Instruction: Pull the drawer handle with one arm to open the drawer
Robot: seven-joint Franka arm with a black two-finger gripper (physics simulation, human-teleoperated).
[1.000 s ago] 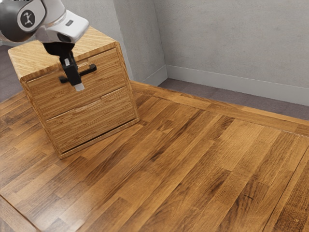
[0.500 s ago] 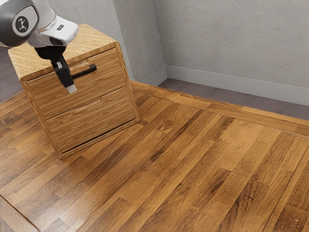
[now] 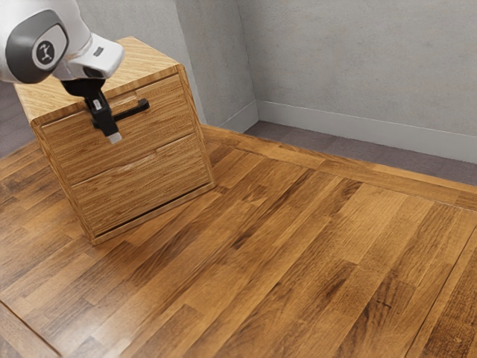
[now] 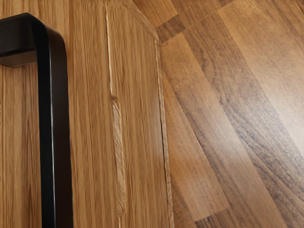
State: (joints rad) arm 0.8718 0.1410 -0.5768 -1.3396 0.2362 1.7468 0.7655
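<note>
A light wooden cabinet (image 3: 145,61) stands on the floor at the exterior view's upper left. Its upper drawer (image 3: 162,113) carries a black bar handle (image 3: 134,110) and sits flush with the cabinet front. My black gripper (image 3: 110,131) hangs from above in front of the handle's left end, which it covers; whether it touches the bar is unclear. In the wrist view the handle (image 4: 54,133) is a long black bar standing off the drawer front (image 4: 90,118), off to one side of my hand.
A lower drawer (image 3: 141,183) without a visible handle sits under the upper one. Wooden plank floor (image 3: 298,253) spreads out before the cabinet. Grey walls (image 3: 358,52) with a pale skirting board close off the back.
My hand has shifted toward the exterior view's left along the handle, from near its middle to its left end, then edged back slightly. The drawer has not moved.
</note>
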